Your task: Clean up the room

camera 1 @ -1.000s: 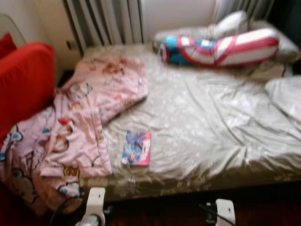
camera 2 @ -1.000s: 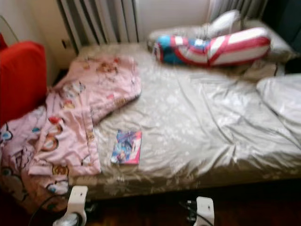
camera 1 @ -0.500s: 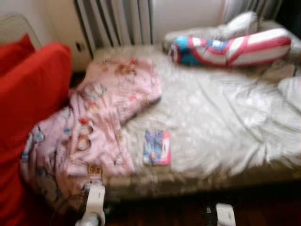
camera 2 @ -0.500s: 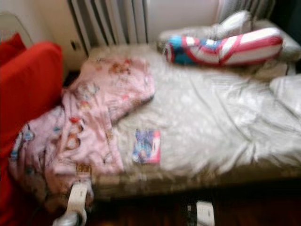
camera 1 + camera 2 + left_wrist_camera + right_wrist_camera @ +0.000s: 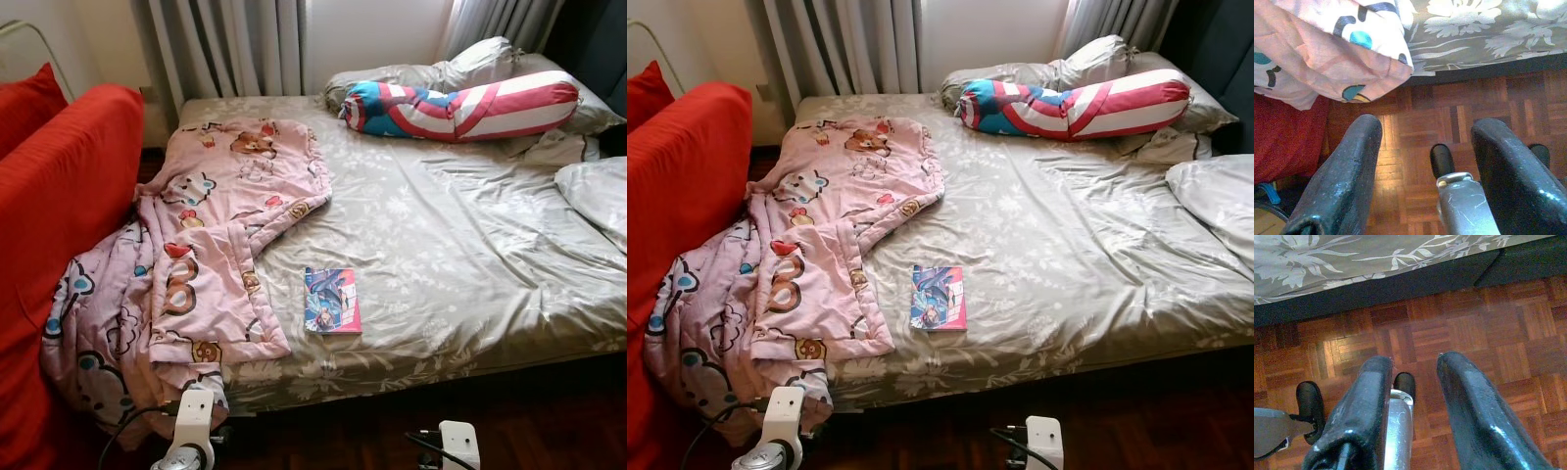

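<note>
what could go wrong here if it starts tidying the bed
1. The pink blanket hangs off the bed's edge toward the parquet floor, so it could catch the robot's feet as it steps in.
2. The book lies near the mattress edge; tugging the blanket or grey sheet might slide it off.

Grey-olive bedsheet (image 5: pixel 470 255) with pale floral print. Pink cartoon-print blanket (image 5: pixel 211 245): bears, red and blue motifs. Bolster pillow (image 5: pixel 460 106) striped red/white with a blue end. Small book (image 5: pixel 331 301), blue-pink illustrated cover. Solid red sofa (image 5: pixel 59 196). Reddish-brown parquet wood floor (image 5: pixel 1459 328). Grey curtains (image 5: pixel 230 44).
</note>
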Robot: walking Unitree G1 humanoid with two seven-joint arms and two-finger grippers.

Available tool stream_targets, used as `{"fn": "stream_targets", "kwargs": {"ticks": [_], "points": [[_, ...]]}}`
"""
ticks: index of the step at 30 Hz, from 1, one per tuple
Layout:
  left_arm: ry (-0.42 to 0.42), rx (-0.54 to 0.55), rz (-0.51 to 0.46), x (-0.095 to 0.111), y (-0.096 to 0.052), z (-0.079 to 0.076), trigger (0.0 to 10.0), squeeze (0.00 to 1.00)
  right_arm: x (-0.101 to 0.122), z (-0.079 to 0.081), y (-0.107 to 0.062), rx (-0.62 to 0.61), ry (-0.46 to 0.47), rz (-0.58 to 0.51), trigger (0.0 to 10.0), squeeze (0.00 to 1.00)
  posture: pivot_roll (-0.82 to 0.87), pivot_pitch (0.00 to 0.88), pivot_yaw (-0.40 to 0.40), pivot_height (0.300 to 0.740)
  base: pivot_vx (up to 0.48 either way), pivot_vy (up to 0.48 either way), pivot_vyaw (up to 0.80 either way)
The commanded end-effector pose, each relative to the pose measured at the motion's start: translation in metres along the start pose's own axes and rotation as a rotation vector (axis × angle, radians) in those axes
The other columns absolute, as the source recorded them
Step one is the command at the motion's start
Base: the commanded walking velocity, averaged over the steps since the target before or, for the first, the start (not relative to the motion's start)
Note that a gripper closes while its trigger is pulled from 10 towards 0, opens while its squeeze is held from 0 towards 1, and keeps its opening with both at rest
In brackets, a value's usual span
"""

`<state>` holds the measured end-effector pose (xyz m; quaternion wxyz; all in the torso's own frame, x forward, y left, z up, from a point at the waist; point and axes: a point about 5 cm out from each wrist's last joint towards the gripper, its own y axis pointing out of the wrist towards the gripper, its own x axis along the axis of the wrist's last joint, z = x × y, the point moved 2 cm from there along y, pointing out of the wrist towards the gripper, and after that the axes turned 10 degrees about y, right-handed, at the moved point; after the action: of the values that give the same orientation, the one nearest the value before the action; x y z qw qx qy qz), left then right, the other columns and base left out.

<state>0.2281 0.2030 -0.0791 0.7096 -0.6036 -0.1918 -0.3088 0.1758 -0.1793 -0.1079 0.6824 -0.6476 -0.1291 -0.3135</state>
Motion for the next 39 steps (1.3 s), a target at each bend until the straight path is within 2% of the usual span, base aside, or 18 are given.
{"fn": "stream_targets", "kwargs": {"ticks": [1,12,18,27,34,39], "points": [[0.000,-0.009,0.008,-0.002,0.000,-0.001,10.0,0.00,-0.002,-0.001,0.000,-0.006,0.000,0.012,10.0,0.00,-0.08,0.035,-0.016,0.740,0.000,0.000,0.00],[-0.005,-0.002,0.004,-0.002,0.000,-0.001,10.0,0.00,-0.004,-0.001,0.000,0.001,-0.064,0.038,10.0,0.00,-0.08,0.031,-0.019,0.740,0.000,0.000,0.00],[-0.003,-0.005,0.006,-0.002,0.000,-0.001,10.0,0.00,-0.005,-0.003,0.000,-0.003,-0.069,0.045,10.0,0.00,-0.08,0.035,-0.019,0.740,0.000,0.000,0.74],[-0.003,-0.006,0.009,-0.002,0.000,-0.001,10.0,0.00,-0.002,-0.002,0.000,0.005,-0.039,0.023,10.0,0.00,-0.08,0.041,-0.020,0.740,0.266,0.000,0.00],[-0.005,-0.006,0.008,-0.002,0.000,-0.001,10.0,0.00,0.001,0.005,0.001,0.020,-0.066,0.014,10.0,0.00,-0.08,0.043,-0.020,0.740,0.291,0.000,0.00],[-0.006,-0.006,0.007,-0.001,0.000,-0.001,10.0,0.00,0.003,0.008,0.002,0.028,-0.079,0.006,10.0,0.00,-0.08,0.043,-0.019,0.740,0.328,0.000,0.69]]}}
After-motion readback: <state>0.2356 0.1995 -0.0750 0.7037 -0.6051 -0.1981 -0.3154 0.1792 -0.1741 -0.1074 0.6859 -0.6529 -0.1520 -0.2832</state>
